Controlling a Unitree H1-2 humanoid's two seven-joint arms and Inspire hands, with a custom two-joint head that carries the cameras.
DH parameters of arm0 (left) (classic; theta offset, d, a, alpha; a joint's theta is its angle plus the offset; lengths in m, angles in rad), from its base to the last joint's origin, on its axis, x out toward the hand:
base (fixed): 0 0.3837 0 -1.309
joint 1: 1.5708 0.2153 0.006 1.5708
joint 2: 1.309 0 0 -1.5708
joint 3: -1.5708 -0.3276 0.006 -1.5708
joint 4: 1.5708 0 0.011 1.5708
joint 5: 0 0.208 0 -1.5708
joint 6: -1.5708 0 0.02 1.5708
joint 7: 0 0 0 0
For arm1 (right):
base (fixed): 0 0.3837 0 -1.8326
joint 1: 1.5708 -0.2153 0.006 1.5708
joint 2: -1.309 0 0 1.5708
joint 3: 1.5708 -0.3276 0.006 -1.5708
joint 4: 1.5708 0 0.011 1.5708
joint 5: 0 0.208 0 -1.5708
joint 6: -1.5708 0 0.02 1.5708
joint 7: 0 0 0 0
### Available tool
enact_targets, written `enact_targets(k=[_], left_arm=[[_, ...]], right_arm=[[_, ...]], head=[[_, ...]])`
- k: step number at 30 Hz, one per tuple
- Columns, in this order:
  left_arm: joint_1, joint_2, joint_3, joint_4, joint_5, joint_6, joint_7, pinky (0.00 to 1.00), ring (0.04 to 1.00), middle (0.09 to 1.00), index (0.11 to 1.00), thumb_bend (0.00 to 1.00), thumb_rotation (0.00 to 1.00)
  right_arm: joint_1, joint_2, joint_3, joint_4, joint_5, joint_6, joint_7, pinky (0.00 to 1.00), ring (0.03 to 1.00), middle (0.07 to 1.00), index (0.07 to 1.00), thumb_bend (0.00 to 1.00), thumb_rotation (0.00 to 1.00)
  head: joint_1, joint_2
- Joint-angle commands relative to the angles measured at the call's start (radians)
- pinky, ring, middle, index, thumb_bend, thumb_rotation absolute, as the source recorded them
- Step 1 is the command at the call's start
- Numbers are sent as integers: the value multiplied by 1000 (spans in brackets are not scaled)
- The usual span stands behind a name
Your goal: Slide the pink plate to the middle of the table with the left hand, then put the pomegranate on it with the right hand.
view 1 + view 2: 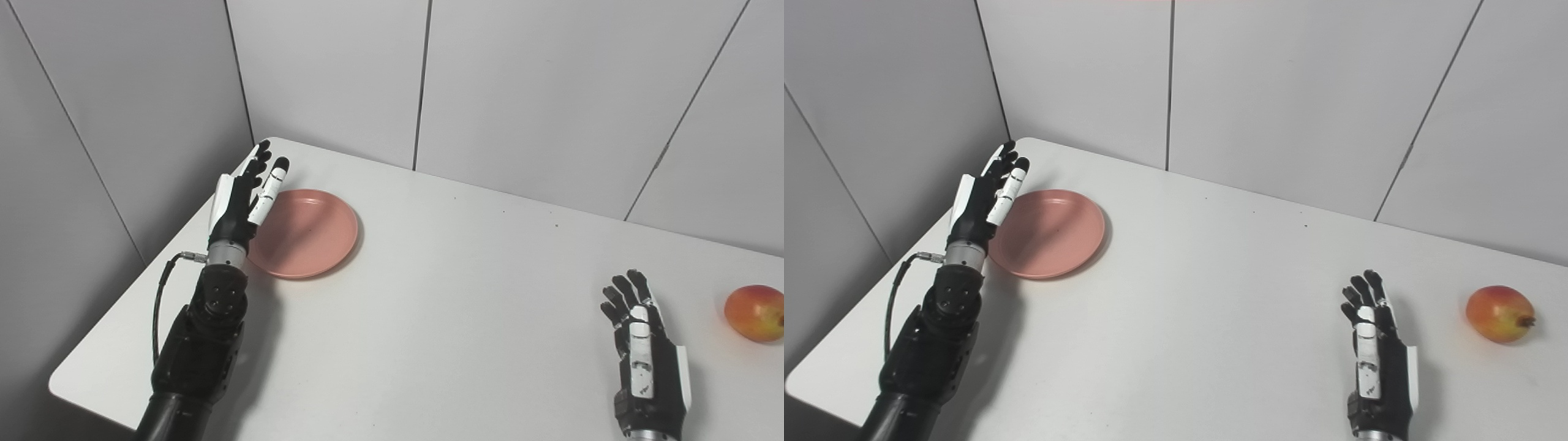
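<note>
Tabletop point(465, 318) room is lying wide and bare to the right of the pink plate point(306, 236), stretching across the white surface as far as the right hand and the fruit. Taking that plate as the landmark: it is sitting near the table's far left corner, close to the left edge, with grey wall panels point(331, 73) standing behind it. Just left of the plate, the left hand point(242, 199) is hanging with its fingers straight and together, palm turned toward the plate, holding nothing; its thumb side is overlapping the plate's left rim in both views, though whether it is actually touching cannot be told. Its black forearm is running back toward the near left edge, a thin cable looping beside the wrist. Far to the right of the plate, the right hand point(1375, 349) is hovering low over the table near the front edge, fingers spread a little and slightly curled, empty. Farther right still, the pomegranate point(1499, 313) is resting on the table, apart from that hand. No writing is showing anywhere that can be read.
</note>
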Motion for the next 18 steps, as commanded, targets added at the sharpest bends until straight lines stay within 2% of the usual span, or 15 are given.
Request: enact_targets(k=[1,7,11,18], left_arm=[[-33,20,14,-7,2,6,27,909,926,920,909,532,1000],[-32,26,17,19,3,12,29,893,917,911,883,527,983],[-36,34,13,63,-19,-42,17,903,929,930,900,498,984],[-35,42,-31,103,8,-66,16,901,924,933,918,510,996]], right_arm=[[26,-9,-7,32,0,-40,12,896,880,889,907,446,879],[28,-6,-11,29,3,-40,9,891,875,884,899,452,864],[28,-5,-10,29,0,-41,9,891,875,883,897,458,868],[30,-2,-8,22,2,-36,10,899,879,887,904,457,885]], head=[[2,3],[0,7],[1,7],[-3,11]])
